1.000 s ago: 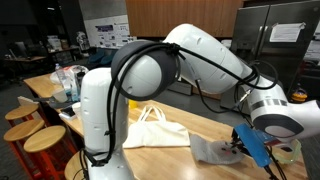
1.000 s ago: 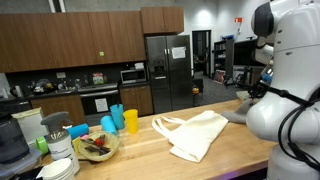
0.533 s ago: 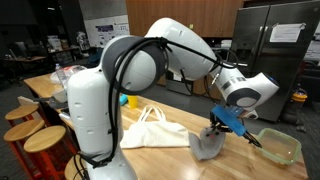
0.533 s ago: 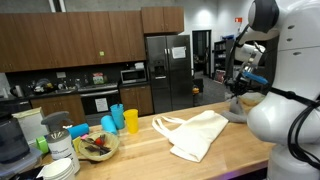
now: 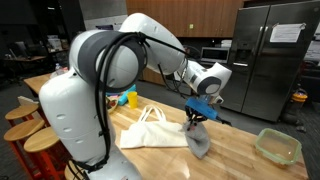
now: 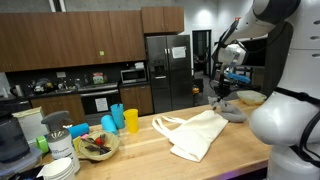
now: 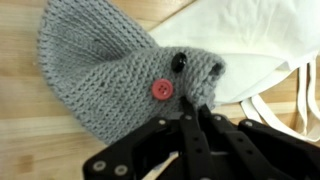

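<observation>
A grey knitted hat (image 7: pixel 100 60) with a red button (image 7: pixel 162 90) and a dark button fills the wrist view. My gripper (image 7: pixel 196 108) is shut on its edge, just beside the red button. In both exterior views the grey hat (image 5: pixel 197 138) hangs from the gripper (image 5: pixel 196 116) with its lower part dragging on the wooden table (image 5: pixel 235 150); it shows as a grey heap (image 6: pixel 231 111) below the gripper (image 6: pixel 224 93). A white cloth tote bag (image 5: pixel 152 130) lies flat on the table right next to the hat, and its handles (image 7: pixel 300 95) show in the wrist view.
A clear green-tinted container (image 5: pixel 277 146) stands on the table near its edge. Blue and yellow cups (image 6: pixel 120 119), a bowl of items (image 6: pixel 96 146) and a stack of white cups (image 6: pixel 58 168) sit at the table's other end. Wooden stools (image 5: pixel 40 140) stand beside the robot base.
The arm has swung across the table toward the tote bag, dragging the grey hat along in its shut gripper. The container now lies well apart from the gripper.
</observation>
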Robot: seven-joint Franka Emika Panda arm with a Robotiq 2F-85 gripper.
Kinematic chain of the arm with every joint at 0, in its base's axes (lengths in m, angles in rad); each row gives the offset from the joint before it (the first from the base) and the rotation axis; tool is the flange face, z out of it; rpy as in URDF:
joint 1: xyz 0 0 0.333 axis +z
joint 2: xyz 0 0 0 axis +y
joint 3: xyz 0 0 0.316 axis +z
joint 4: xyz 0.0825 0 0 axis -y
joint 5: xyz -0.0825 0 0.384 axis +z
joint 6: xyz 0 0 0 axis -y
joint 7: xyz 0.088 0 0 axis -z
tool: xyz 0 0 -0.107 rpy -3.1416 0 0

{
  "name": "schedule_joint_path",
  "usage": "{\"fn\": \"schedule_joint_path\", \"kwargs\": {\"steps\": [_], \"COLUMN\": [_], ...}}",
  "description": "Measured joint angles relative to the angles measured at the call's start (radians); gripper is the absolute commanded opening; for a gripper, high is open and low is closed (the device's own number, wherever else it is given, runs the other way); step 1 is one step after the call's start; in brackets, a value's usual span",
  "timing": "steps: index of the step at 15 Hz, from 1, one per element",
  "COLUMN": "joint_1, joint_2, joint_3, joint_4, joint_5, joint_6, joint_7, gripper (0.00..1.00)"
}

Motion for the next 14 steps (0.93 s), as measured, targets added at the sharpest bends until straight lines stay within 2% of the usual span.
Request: {"fn": "schedule_joint_path", "kwargs": {"steps": [4,10,14], "joint_1": [0.06,0.153,0.189], "joint_2": [-0.076,-0.16,-0.195], "joint_3": [0.047,0.108,0.121], "joint_4": [-0.055,-0.106,-0.15], "joint_5": [-0.043,-0.041,-0.029], "joint_6": [0.002,0.001,0.003], "joint_7": [0.055,0.122,0.152], "gripper": [0.01,0.01,0.01]}}
